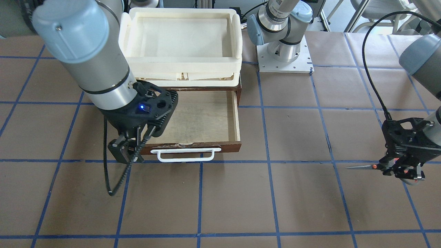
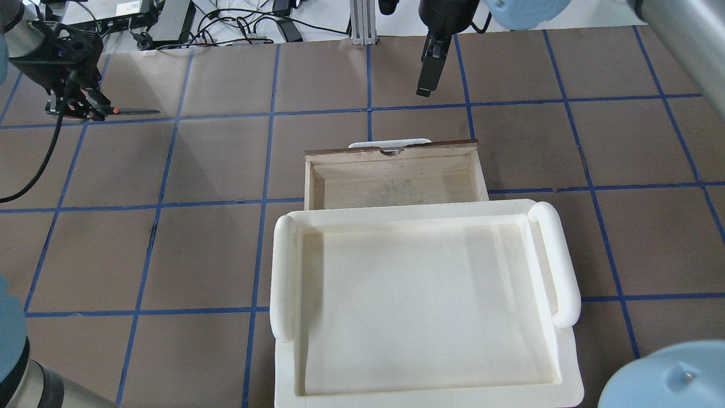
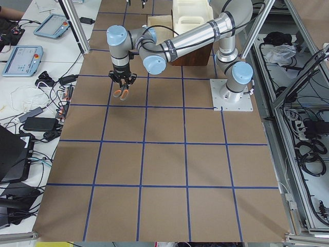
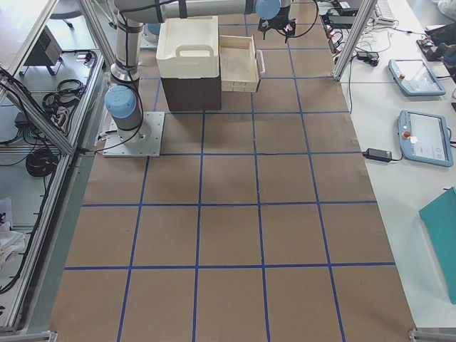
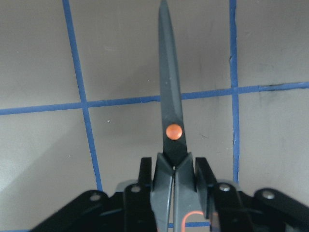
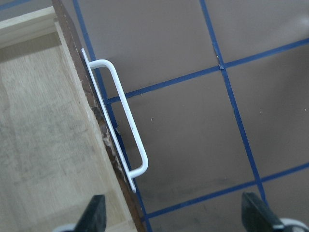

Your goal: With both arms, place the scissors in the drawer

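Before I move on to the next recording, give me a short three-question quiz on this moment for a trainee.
1. Fill the gap: the right gripper hangs with its jaws apart by the white ___ of the drawer.
2. True or false: the drawer is pulled open and the part of its inside that shows is bare.
3. Pick one. The scissors are:
A) lying in the drawer
B) clamped in the left gripper, blades pointing toward the drawer
C) held by the right gripper

Key:
1. handle
2. True
3. B
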Available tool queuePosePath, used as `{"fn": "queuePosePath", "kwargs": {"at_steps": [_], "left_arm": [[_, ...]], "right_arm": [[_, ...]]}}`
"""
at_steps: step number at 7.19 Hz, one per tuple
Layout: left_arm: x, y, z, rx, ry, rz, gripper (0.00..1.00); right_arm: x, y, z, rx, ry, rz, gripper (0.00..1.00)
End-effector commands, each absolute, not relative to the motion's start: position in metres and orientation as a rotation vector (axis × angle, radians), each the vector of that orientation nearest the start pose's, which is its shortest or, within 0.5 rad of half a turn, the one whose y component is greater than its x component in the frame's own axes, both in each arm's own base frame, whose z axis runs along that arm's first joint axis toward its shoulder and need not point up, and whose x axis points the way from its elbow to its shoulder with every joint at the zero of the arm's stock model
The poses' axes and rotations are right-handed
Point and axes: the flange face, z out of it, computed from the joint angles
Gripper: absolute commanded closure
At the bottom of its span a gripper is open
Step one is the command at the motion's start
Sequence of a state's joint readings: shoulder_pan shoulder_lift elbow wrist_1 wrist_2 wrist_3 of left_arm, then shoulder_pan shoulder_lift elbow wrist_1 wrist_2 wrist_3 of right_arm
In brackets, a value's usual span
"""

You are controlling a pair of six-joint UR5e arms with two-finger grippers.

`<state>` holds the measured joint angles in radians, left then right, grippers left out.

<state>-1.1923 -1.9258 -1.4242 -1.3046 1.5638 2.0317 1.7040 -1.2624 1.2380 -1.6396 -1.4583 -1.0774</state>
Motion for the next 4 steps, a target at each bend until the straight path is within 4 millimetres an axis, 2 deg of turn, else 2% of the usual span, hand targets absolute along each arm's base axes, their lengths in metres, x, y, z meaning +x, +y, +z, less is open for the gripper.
{"fn": "queuePosePath", "kwargs": {"at_steps": [1,2,3,4], "left_arm": [[0.065,-0.638,0.391,-2.266,-2.186,0.032,1.0],[0.031,-0.634,0.399,-2.194,-2.243,0.024,1.0],[-0.011,-0.628,0.405,-2.152,-2.26,0.009,1.0],[-0.063,-0.615,0.421,-2.194,-2.229,0.013,1.0]], "right_arm": [[0.182,-0.549,0.544,-1.236,2.858,-0.262,0.0],[0.176,-0.519,0.553,-0.911,3.005,-0.261,0.0],[0.173,-0.492,0.557,-0.598,3.075,-0.264,0.0],[0.171,-0.478,0.554,-0.337,3.118,-0.203,0.0]]}}
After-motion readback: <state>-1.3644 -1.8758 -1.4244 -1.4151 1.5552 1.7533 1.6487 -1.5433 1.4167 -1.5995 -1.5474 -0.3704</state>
